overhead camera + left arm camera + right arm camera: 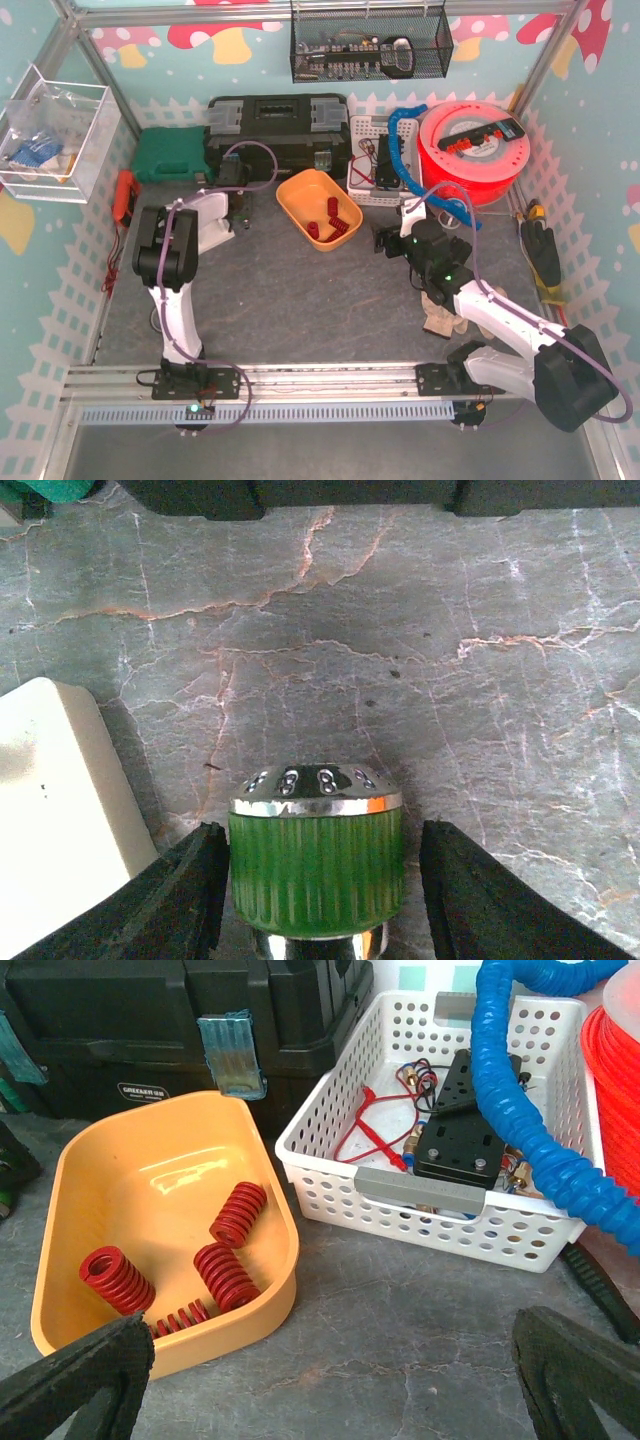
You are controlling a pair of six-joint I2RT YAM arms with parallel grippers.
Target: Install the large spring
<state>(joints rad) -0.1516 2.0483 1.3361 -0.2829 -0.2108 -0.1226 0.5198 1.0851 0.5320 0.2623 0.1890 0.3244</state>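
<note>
Several red springs lie in an orange tray [300, 190]; in the right wrist view they show as three thick ones [225, 1275] and one thin one [180, 1318] in the tray [150, 1175]. My right gripper [330, 1360] is wide open and empty over the table, right of the tray and in front of it; the top view shows it [388, 240] too. My left gripper [320, 850] is open, its fingers [195, 880] either side of a green ribbed cylinder with a chrome cap [316, 855], a gap showing on the right. In the top view this gripper [238, 208] is left of the tray.
A white perforated basket [400, 1175] with parts and a blue corrugated hose [520, 1110] stands right of the tray. A black toolbox [275, 125] and green case [168, 155] sit behind. A red filament spool [475, 150] is at the back right. A white rounded object [60, 810] lies beside the left finger.
</note>
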